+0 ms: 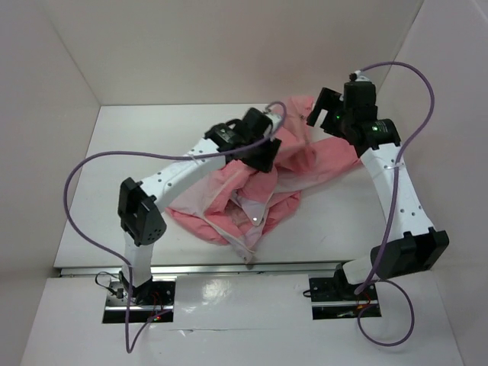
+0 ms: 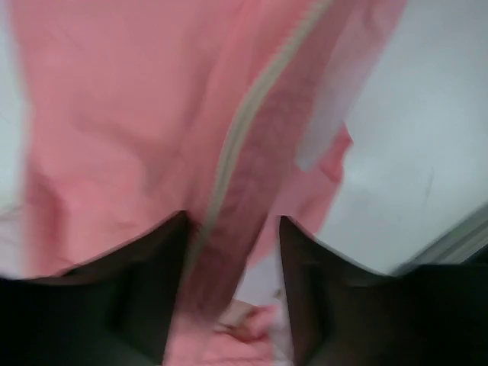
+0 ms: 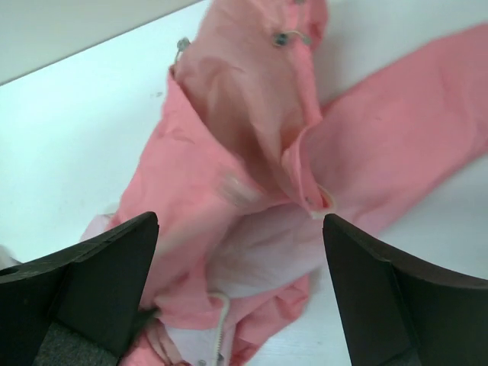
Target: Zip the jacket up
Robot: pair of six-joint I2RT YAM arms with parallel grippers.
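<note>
The salmon-pink jacket (image 1: 305,164) lies crumpled in the middle of the white table (image 1: 130,152), its paler lining showing at the near side. My left gripper (image 1: 263,158) hovers well above its centre. In the blurred left wrist view a fold of the jacket (image 2: 114,114) with the light zipper (image 2: 244,114) runs between the parted jaws of the left gripper (image 2: 232,259), close to the left finger and apart from the right one. My right gripper (image 1: 326,108) hangs above the jacket's far right part. In its own view the right gripper (image 3: 240,229) stands wide open over the jacket (image 3: 381,168), holding nothing. A short zipper end (image 3: 221,328) shows below.
White walls enclose the table on the left, back and right. A metal rail (image 1: 229,268) runs along the near edge. Purple cables (image 1: 76,171) loop from both arms. Bare table shows left of the jacket and in front of it.
</note>
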